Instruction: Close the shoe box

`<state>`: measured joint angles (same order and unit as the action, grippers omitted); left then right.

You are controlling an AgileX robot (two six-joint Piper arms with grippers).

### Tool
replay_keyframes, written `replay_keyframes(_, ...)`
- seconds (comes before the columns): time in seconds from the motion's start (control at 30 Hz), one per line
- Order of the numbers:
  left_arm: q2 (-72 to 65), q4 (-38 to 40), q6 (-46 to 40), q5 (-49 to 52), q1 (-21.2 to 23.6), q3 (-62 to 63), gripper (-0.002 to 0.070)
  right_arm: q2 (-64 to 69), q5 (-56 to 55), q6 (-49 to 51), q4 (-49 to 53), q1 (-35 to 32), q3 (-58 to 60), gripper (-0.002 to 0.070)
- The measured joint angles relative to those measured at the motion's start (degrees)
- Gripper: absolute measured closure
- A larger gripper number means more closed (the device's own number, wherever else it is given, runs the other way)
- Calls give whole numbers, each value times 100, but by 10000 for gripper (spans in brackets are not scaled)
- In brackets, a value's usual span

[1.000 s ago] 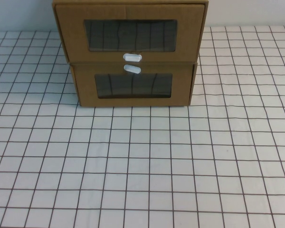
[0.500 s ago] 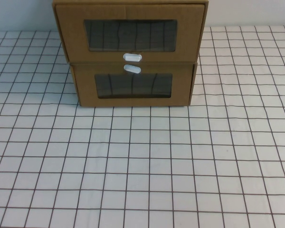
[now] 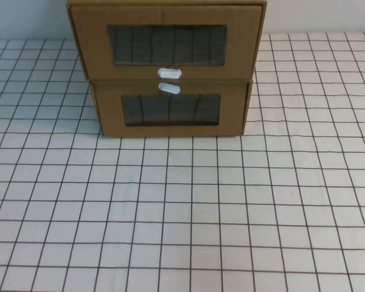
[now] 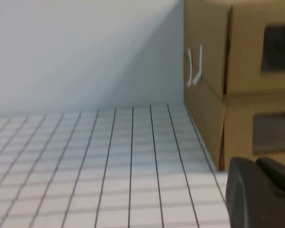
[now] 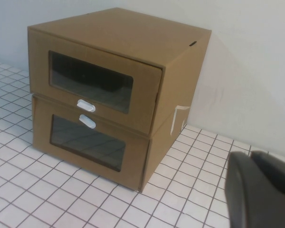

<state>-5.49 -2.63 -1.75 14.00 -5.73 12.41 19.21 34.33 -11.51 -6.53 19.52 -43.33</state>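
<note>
Two brown cardboard drawer boxes stand stacked at the far edge of the gridded white table (image 3: 182, 207), a little left of its middle, backed against the pale wall (image 4: 76, 52). The upper one is the shoe box (image 3: 166, 41), with a clear rectangular window and a small white oval pull tab (image 3: 169, 73) beneath that window. In the right wrist view its drawer front juts slightly forward of the outer sleeve, so a thin step shows along the drawer's side edge. Under it sits the lower cardboard box (image 3: 170, 109), whose own white tab (image 3: 169, 89) lies above its window, so the two tabs sit just beside one another at the seam. A strip of white tape (image 5: 179, 115) crosses that seam on the stack's side. Neither arm appears in the high view. The left gripper (image 4: 261, 194) shows only as a dark rounded mass in its wrist view, low over the table near the stack's left side and apart from it. The right gripper (image 5: 259, 190) shows likewise as a dark blurred bulk near the stack's right front corner, touching nothing. Whether either one is spread or pressed together, I cannot tell.
</note>
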Motion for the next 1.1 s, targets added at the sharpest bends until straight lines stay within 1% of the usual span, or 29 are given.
replay_keyframes(0.17, 571, 64, 53, -234, 0, -1159, 680, 0, 0, 0, 0, 0, 0, 689)
replay_keyframes(0.23, 594, 212, 69, 54, 0, -1342, 680, 0, 0, 0, 0, 0, 0, 689)
replay_keyframes(0.33, 594, 309, 135, 636, 0, -1394, 680, 0, 0, 0, 0, 0, 0, 689)
replay_keyframes(0.4, 594, 355, 175, 771, 0, -1394, 680, 0, 0, 0, -14, 0, 0, 689)
replay_keyframes(1.1, 594, 364, 241, 801, 0, -1394, 680, 0, 4, 0, -14, 0, 0, 689)
